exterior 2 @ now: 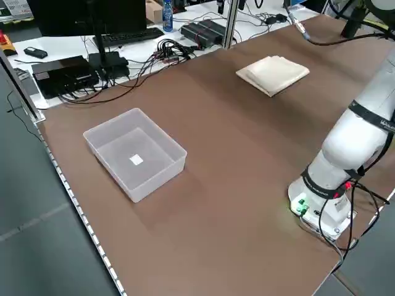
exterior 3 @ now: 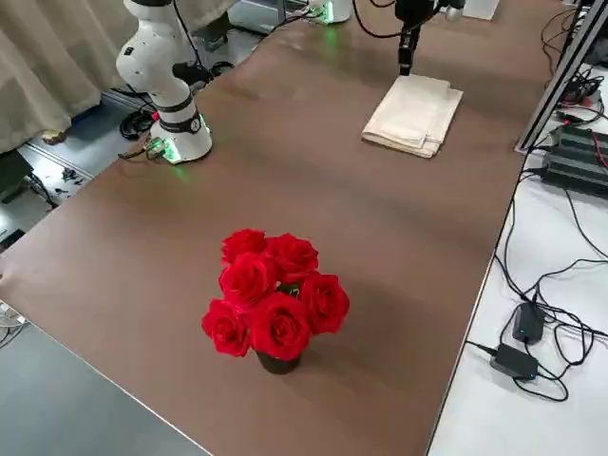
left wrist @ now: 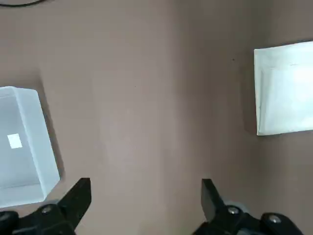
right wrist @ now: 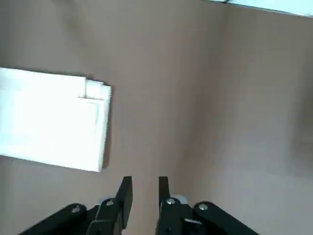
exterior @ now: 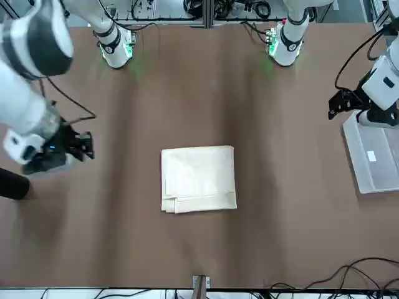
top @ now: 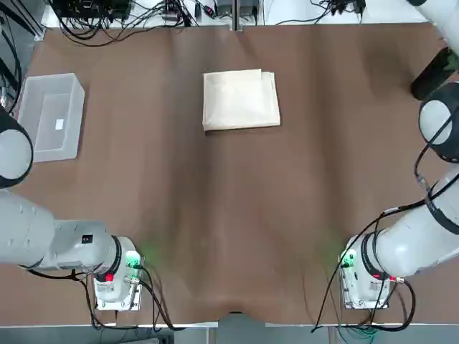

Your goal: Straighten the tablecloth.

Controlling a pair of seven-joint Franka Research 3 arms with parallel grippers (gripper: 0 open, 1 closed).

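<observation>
The tablecloth is a cream cloth folded into a thick rectangle, lying flat on the far middle of the brown table. It also shows in the front view and both side views. My left gripper hovers open above bare table, between the bin and the tablecloth, and holds nothing. My right gripper hovers off the other side of the tablecloth. Its fingers are almost together with only a narrow gap and nothing between them. Neither gripper touches the cloth.
A clear plastic bin with a small white tag inside stands at the table's left side. A pot of red roses stands near the right edge. Cables and electronics lie beyond the far edge.
</observation>
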